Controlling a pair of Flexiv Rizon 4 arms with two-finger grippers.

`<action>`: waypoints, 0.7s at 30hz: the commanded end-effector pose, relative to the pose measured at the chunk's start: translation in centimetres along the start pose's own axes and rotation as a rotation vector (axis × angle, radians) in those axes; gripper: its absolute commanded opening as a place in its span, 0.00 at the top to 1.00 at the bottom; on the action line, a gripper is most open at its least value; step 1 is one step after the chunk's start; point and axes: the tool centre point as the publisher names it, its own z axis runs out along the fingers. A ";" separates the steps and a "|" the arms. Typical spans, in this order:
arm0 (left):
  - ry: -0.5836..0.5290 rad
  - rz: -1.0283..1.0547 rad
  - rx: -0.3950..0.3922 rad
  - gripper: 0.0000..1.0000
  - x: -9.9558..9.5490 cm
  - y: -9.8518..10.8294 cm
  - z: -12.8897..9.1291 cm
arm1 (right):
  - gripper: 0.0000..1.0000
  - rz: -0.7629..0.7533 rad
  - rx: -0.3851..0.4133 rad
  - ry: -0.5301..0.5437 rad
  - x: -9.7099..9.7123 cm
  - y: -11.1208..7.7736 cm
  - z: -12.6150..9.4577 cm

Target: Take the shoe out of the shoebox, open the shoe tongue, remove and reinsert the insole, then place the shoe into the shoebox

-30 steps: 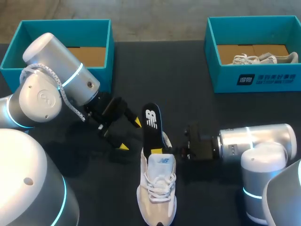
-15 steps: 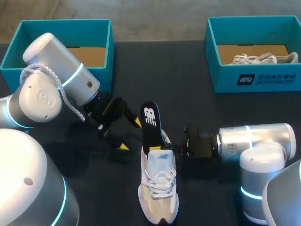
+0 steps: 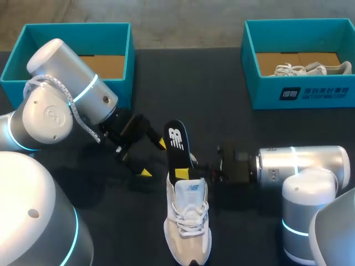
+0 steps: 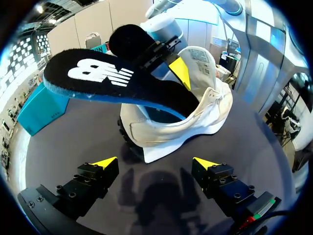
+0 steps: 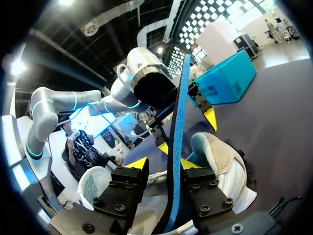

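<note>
A white shoe (image 3: 187,221) lies on the dark table with its heel towards the far side. A black insole (image 3: 176,148) with a blue edge sticks up out of its opening. My right gripper (image 3: 204,170) is at the shoe's heel. In the right wrist view the insole (image 5: 176,142) stands edge-on between that gripper's (image 5: 164,164) parted fingers, with a gap on one side. My left gripper (image 3: 152,158) hovers open just left of the insole. From the left wrist the shoe (image 4: 195,122) and the insole (image 4: 112,81) are ahead of the open left gripper (image 4: 154,164).
A teal shoebox (image 3: 125,61) stands at the far left behind my left arm. A second teal shoebox (image 3: 299,91) at the far right holds another pale shoe (image 3: 310,69). Dark tabletop lies between the boxes.
My right gripper's fingers have parted from the insole, and that arm has edged left towards the shoe. The shoe and insole shifted slightly. My left arm stayed put.
</note>
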 end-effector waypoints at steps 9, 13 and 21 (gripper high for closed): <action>0.000 0.000 -0.004 0.00 0.0 0.0 0.1 | 1.00 -0.022 -0.045 -0.105 0.4 0.9 0.1; 0.000 0.000 -0.004 0.00 0.0 0.0 0.1 | 1.00 -0.007 -0.046 -0.111 0.1 0.5 0.0; 0.000 0.000 -0.004 0.00 0.0 0.0 0.1 | 1.00 0.061 -0.008 -0.104 -0.1 -1.1 -0.2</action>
